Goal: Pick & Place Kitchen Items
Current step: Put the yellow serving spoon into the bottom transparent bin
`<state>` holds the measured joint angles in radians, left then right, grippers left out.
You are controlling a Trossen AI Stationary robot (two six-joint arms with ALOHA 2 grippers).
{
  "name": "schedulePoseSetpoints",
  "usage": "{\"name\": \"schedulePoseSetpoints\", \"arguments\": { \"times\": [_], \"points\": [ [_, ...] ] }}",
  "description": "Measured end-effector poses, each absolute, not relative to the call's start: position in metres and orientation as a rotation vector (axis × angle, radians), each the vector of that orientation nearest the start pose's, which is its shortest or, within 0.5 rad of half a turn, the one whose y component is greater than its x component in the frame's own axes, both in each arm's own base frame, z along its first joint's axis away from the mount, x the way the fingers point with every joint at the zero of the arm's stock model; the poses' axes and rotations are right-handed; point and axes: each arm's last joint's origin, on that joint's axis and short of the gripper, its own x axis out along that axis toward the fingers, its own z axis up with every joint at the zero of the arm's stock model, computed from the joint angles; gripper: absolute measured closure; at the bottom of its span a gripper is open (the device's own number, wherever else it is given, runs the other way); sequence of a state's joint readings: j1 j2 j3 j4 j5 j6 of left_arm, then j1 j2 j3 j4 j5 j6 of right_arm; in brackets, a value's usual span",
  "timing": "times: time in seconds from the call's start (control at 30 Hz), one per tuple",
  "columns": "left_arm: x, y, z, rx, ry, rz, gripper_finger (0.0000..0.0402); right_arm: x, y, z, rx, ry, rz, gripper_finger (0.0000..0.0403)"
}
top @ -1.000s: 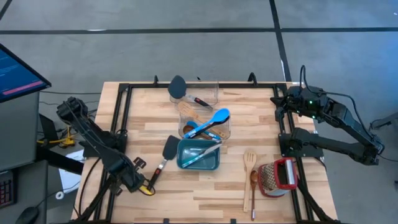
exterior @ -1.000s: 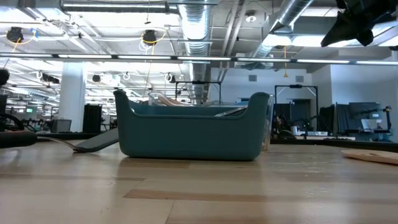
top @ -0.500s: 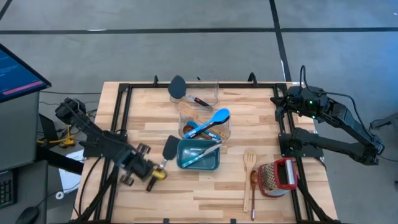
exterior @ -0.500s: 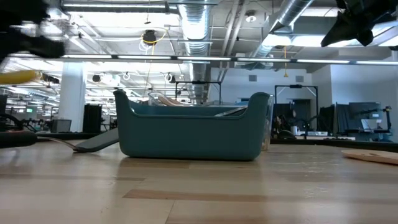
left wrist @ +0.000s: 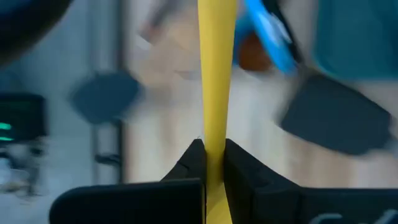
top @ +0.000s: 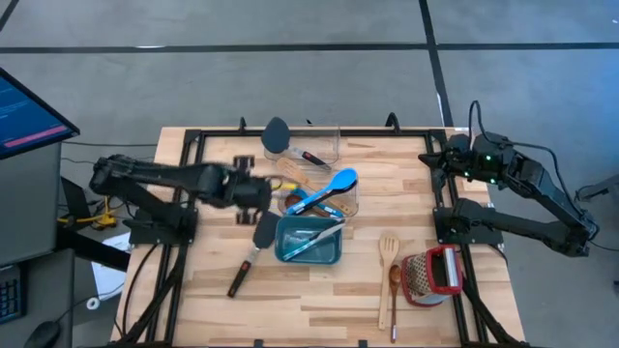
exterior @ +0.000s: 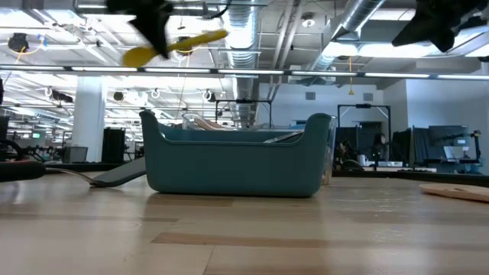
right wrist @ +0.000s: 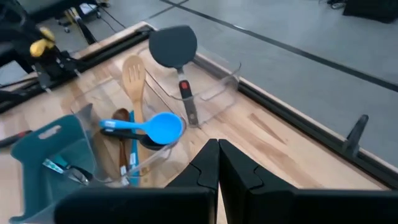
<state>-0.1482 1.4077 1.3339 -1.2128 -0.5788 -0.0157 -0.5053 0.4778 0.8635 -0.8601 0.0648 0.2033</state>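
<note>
My left gripper [top: 259,188] hangs above the table's middle left, beside a clear tub [top: 340,198], shut on a yellow spoon [exterior: 177,43]. The same spoon [left wrist: 216,81] runs out ahead of the fingers in the left wrist view. A black spatula [top: 253,246] lies flat on the table next to the teal bin [top: 309,253]. The clear tub holds blue spoons [top: 329,186] and wooden spoons. My right gripper [top: 433,159] waits shut, raised at the far right edge, touching nothing. My left gripper pinches the yellow spoon's slim handle [left wrist: 215,140] between its two fingers, which slant downward. The spoon is lifted clear of the table and lies nearly level, one end a little higher [exterior: 218,35].
A second clear tub [top: 324,145] at the far edge holds a black utensil [top: 276,135]. A pale slotted spatula [top: 389,253], a brown wooden spoon [top: 395,290] and a red-and-white object [top: 432,275] lie at the near right. A black frame [top: 189,174] edges the table.
My left gripper has carried the yellow spoon up from the near left part of the table, swinging toward the far edge and the middle, and has turned as it went. The black spatula has stayed on the table.
</note>
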Motion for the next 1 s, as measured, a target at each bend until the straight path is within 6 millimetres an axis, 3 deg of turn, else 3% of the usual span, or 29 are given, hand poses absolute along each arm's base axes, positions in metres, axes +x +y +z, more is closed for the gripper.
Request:
{"name": "schedulePoseSetpoints", "arguments": {
  "times": [0.13, 0.27, 0.4, 0.6, 0.8, 1.0],
  "points": [
    [0.284, -0.007, 0.342, 0.572, 1.168, 0.419, 0.0394, 0.064, -0.037, 0.335, 0.298, 0.388, -0.589, 0.0403],
    [0.323, 0.007, 0.348, 0.576, 1.135, 0.427, 0.0394, 0.061, -0.036, 0.341, 0.291, 0.367, -0.587, 0.0403],
    [0.357, 0.015, 0.332, 0.612, 1.2, 0.307, 0.0394, 0.06, -0.035, 0.346, 0.257, 0.362, -0.58, 0.0403],
    [0.394, 0.013, 0.289, 0.728, 1.323, 0.078, 0.0394, 0.059, -0.034, 0.347, 0.211, 0.377, -0.57, 0.0403],
    [0.408, 0.019, 0.26, 0.742, 1.399, 0.014, 0.0394, 0.059, -0.034, 0.347, 0.211, 0.377, -0.57, 0.0403],
    [0.416, 0.03, 0.253, 0.677, 1.359, 0.058, 0.0394, 0.059, -0.034, 0.347, 0.211, 0.376, -0.57, 0.0403]
  ]
}}
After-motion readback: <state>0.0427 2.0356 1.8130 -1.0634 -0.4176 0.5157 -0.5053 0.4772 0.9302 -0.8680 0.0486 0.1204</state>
